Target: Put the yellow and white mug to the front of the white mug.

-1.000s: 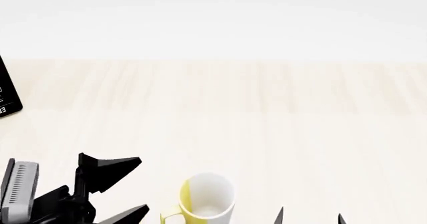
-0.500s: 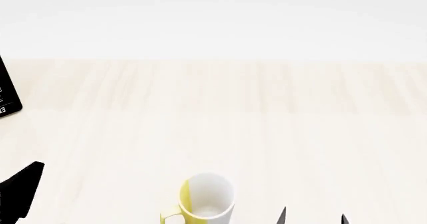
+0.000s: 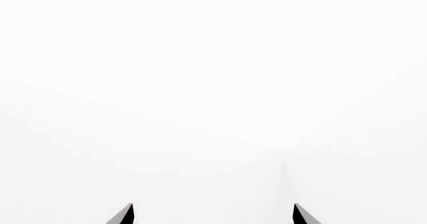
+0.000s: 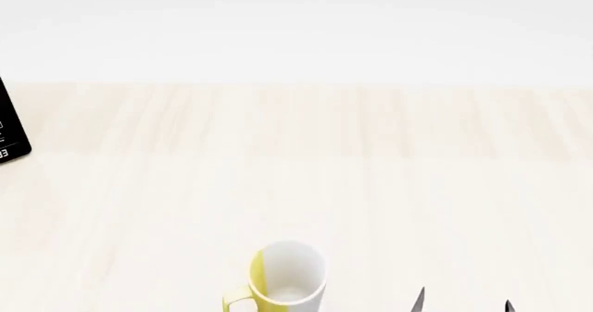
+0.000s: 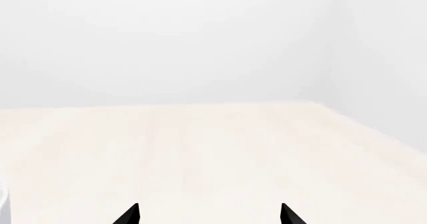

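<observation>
While upright—yellow and white mug.

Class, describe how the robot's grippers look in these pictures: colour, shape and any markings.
Only fingertips show. The left gripper and right gripper each end in two plain black, pointed, wedge-shaped fingers. No cables or markings are visible. The arms themselves are out of view.

**Count of things in view**

One yellow and white mug stands on one pale wooden tabletop. One dark, flat object with pale markings sits at the tabletop's left edge. Two claws show, each by two dark fingertips: left claw, right claw.
</observation>
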### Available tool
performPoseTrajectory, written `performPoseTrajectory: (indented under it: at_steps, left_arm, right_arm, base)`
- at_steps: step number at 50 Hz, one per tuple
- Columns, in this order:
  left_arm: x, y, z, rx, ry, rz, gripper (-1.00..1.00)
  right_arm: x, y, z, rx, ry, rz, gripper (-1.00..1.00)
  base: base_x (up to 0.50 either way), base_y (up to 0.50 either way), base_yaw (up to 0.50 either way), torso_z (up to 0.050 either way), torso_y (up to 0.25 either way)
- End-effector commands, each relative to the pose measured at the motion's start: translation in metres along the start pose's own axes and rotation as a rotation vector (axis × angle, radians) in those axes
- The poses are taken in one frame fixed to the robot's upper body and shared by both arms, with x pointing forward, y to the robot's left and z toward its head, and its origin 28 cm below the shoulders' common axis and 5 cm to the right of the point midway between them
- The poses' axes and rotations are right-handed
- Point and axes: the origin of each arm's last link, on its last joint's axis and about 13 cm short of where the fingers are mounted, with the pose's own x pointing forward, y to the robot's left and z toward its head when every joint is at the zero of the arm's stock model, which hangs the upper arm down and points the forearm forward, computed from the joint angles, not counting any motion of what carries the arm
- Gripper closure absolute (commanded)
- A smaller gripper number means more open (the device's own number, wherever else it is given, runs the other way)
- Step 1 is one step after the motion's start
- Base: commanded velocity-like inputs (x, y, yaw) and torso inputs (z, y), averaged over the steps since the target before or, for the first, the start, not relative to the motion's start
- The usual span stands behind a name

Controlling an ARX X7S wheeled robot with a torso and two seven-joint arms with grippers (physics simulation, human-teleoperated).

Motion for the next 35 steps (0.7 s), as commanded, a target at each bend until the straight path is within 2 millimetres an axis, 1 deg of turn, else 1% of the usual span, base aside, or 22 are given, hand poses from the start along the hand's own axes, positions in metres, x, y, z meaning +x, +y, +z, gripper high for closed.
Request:
performPoseTrajectory:
  at_steps: [1, 5, 6, 10, 13, 14, 15, 18, 23, 24, 29, 35]
  left_arm:
    - [-0.002, -0.006, 0.005, 0.047, -0.022, 0.059, -1.0]
    - [0.001, -0.006, 0.004, 0.081, -0.004, 0.078, -1.0]
    - [0.001, -0.007, 0.004, 0.087, -0.002, 0.08, -1.0]
    - [0.001, -0.006, 0.003, 0.11, 0.024, 0.117, -1.0]
    - [0.002, -0.002, -0.001, 0.155, 0.053, 0.181, -1.0]
    - [0.003, 0.001, -0.003, 0.174, 0.073, 0.246, -1.0]
    - [0.004, 0.003, -0.004, 0.173, 0.083, 0.271, -1.0]
    - [0.004, 0.007, -0.006, 0.189, 0.094, 0.325, -1.0]
    - [0.004, 0.006, -0.005, 0.211, 0.088, 0.321, -1.0]
    - [0.005, 0.005, -0.005, 0.222, 0.087, 0.323, -1.0]
    - [0.005, 0.003, -0.002, 0.244, 0.081, 0.322, -1.0]
    - [0.004, 0.004, 0.005, 0.248, 0.07, 0.338, -1.0]
  right_arm:
    - [-0.014, -0.015, 0.01, -0.061, -0.011, 0.0, -1.0]
    - [-0.024, -0.021, 0.014, -0.051, -0.019, -0.025, -1.0]
    - [-0.031, -0.024, 0.015, -0.046, -0.031, -0.028, -1.0]
    - [-0.048, -0.026, 0.017, -0.044, -0.058, -0.019, -1.0]
    - [-0.061, -0.024, 0.017, -0.078, -0.075, 0.02, -1.0]
    - [-0.065, -0.024, 0.019, -0.084, -0.09, 0.027, -1.0]
    - [-0.068, -0.024, 0.021, -0.085, -0.096, 0.032, -1.0]
    - [-0.072, -0.023, 0.022, -0.092, -0.122, 0.048, -1.0]
    - [-0.077, -0.021, 0.025, -0.104, -0.15, 0.076, -1.0]
    - [-0.083, -0.021, 0.028, -0.109, -0.184, 0.088, -1.0]
    - [-0.087, -0.023, 0.035, -0.085, -0.231, 0.059, -1.0]
    - [-0.094, -0.026, 0.045, -0.02, -0.333, 0.016, -1.0]
  base:
    - [0.0, 0.0, 0.0, 0.0, 0.0]
    - [0.0, 0.0, 0.0, 0.0, 0.0]
    - [0.0, 0.0, 0.0, 0.0, 0.0]
    - [0.0, 0.0, 0.0, 0.0, 0.0]
    - [0.0, 0.0, 0.0, 0.0, 0.0]
    - [0.0, 0.0, 0.0, 0.0, 0.0]
    - [0.0, 0.0, 0.0, 0.0, 0.0]
    - [0.0, 0.0, 0.0, 0.0, 0.0]
    - [0.0, 0.0, 0.0, 0.0, 0.0]
    - [0.0, 0.0, 0.0, 0.0, 0.0]
    - [0.0, 0.0, 0.0, 0.0, 0.0]
    - [0.0, 0.0, 0.0, 0.0, 0.0]
